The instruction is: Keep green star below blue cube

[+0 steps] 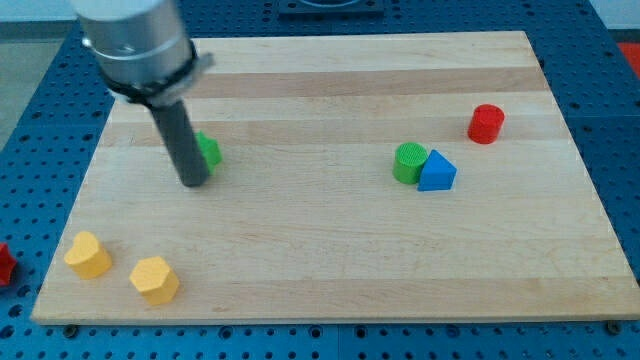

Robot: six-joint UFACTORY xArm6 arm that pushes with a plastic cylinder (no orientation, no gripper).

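Right now my tip (193, 183) sits w/ the rod touching a green block (209, 151) near the board's left edge, roughly mid-height; block's mostly hidden behind the rod so shape can't be confirmed, prob the green star. No pincer on this rig, just a plain rod, so nothing opens or shuts, it only pushes. Blue block (436, 172) looks more like a wedge/prism than a cube, sits right of centre, touching a green cylinder (409, 162) on its left. Red cylinder (486, 123) is nearer the right edge, towards the far right corner. Two yellow blocks (88, 254) (154, 279) near the near-left corner. Another red thing (4, 263) lies off the board, past the left edge, cut off.

Handling guess: star's small, light, rigid, slides easy on smooth wood. Points mean an off-centre shove spins it, so press on a flat between points, thru its middle. Green block and blue block are well apart, approx level, so star needs to go towards the near edge
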